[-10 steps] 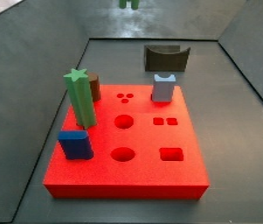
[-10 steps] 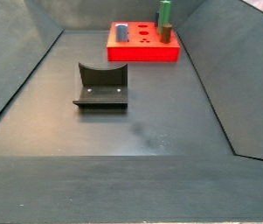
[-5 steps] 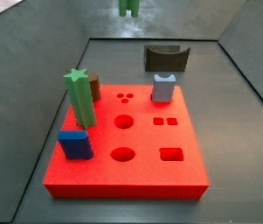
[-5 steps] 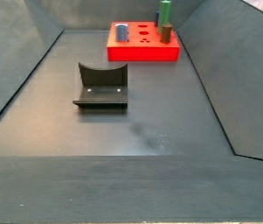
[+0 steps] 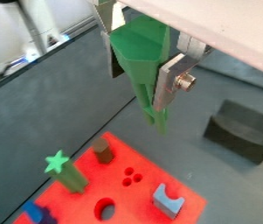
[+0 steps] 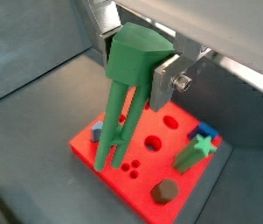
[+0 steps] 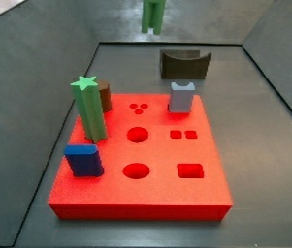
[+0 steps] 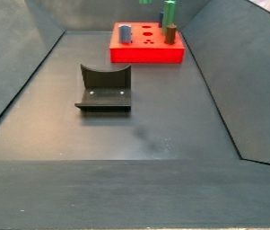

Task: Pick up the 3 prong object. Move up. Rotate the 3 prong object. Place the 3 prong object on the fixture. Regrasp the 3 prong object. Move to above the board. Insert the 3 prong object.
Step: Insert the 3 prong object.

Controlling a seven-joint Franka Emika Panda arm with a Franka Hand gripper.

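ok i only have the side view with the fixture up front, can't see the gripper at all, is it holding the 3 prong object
Observer: Yes. In both wrist views the gripper is shut on the 3 prong object, which hangs prongs down.
Operator: is it over the board
Observer: It hangs high above the board in a wrist view, with clear air under the prong tips.
Operator: is the three-dot hole free
Observer: Yes, the three-dot hole is open, with the brown post standing close beside it.
Operator: anything left on the fixture
Observer: No, the fixture has nothing in its notch.
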